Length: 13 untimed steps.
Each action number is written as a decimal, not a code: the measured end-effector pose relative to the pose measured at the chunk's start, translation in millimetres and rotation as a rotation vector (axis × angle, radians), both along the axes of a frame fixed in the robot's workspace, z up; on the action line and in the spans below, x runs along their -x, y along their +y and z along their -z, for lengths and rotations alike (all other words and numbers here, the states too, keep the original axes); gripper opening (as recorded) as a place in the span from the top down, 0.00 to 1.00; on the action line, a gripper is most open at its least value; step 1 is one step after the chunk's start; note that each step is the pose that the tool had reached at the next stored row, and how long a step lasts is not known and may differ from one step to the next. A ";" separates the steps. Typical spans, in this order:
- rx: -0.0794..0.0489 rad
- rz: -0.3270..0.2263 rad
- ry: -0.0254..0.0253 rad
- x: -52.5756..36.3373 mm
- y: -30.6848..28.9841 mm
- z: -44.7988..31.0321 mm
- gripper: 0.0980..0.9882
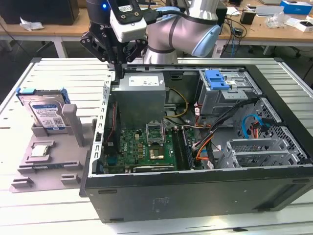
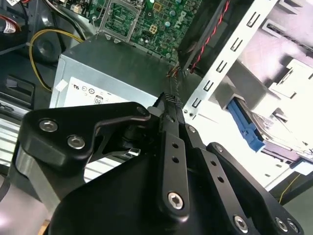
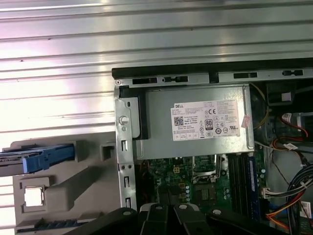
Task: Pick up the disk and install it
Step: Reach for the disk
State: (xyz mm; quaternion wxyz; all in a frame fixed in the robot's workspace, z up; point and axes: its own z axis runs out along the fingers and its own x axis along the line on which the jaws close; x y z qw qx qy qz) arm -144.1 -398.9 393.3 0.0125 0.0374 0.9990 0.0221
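The disk (image 1: 47, 111), a silver-grey hard drive with a white-and-blue label and a blue bracket, stands on edge in a grey holder (image 1: 51, 159) at the exterior view's left, outside the computer case. My gripper (image 1: 119, 73) hangs over the case's back left corner, above the power supply (image 1: 142, 92), well apart from the disk. Its black fingers (image 2: 168, 105) are pressed together with nothing between them. In the first wrist view the disk's blue bracket (image 3: 44, 159) shows edge-on beside the case wall. The second wrist view has the bracket (image 2: 244, 125) past the perforated case wall.
The open computer case (image 1: 195, 191) lies on a slatted metal table (image 1: 63, 78). Inside are a green motherboard (image 1: 146, 147), loose cables (image 1: 203, 142) and a metal drive cage with a blue latch (image 1: 217, 78). A small square silver chip (image 1: 40, 151) lies on the grey holder.
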 end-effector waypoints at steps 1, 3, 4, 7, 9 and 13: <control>0.000 0.000 -0.0001 1.0 0.0 0.1 0.99; 0.000 0.000 0.0000 3.1 0.0 0.0 0.99; 0.000 0.000 -0.0001 4.7 0.0 0.0 0.99; 0.000 0.000 0.0000 10.4 0.0 0.0 0.99; 0.000 0.000 0.0000 14.3 0.0 0.0 0.99; 0.000 0.000 -0.0001 18.1 0.0 0.1 0.99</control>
